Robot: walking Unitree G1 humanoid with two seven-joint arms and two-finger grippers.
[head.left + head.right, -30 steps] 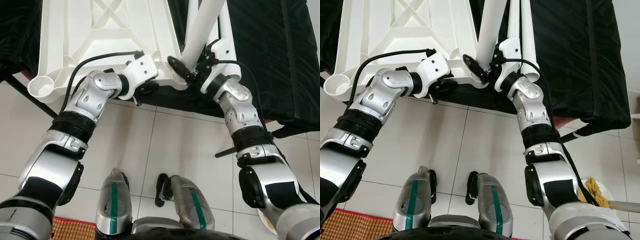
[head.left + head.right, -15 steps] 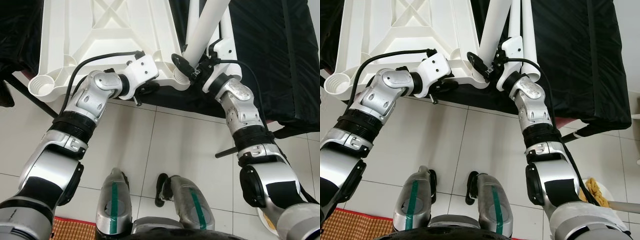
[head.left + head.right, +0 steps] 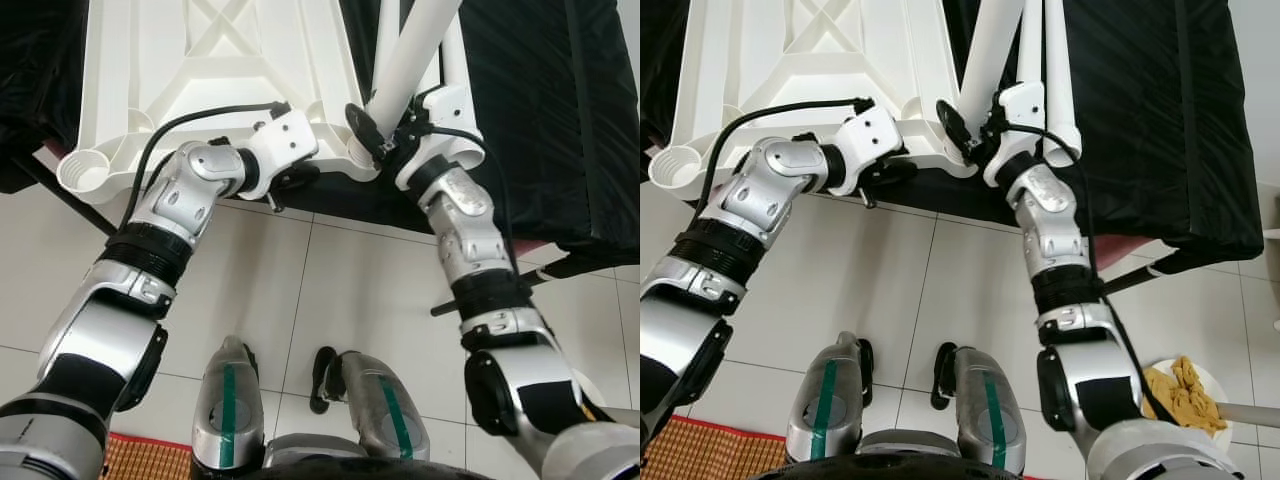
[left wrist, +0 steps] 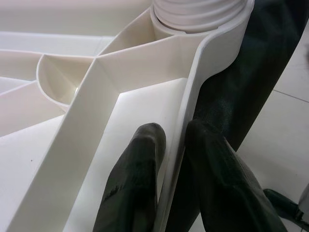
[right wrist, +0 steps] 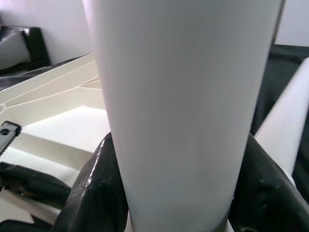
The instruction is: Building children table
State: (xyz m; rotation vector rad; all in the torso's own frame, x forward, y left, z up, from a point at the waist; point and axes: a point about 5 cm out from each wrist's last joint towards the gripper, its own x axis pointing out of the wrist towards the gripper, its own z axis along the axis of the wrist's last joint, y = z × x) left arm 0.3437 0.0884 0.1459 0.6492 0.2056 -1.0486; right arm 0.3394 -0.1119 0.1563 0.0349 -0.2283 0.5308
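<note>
The white plastic table top (image 3: pixel 200 70) lies upside down on a black cloth. My left gripper (image 4: pixel 169 133) is shut on the rim (image 4: pixel 193 96) of its near edge, one finger on each side of the wall. My right gripper (image 3: pixel 378 138) is shut on a white tube leg (image 3: pixel 415 55), which leans up and to the right. The leg's lower end sits at the corner socket (image 3: pixel 358 160) of the table top. In the right wrist view the leg (image 5: pixel 183 96) stands between the black fingers (image 5: pixel 96 183). Another corner socket (image 3: pixel 82 172) at the near left is open.
More white legs (image 3: pixel 452 60) lie on the black cloth (image 3: pixel 560 100) behind the held one. Below is a tiled floor (image 3: pixel 340 290) with my own legs (image 3: pixel 225 400). A woven mat (image 3: pixel 140 460) is at the lower left, a bowl (image 3: pixel 1185 385) at the lower right.
My right forearm has swung to the left and its wrist has turned, still holding the leg at the corner socket. The left arm and the table top have stayed put.
</note>
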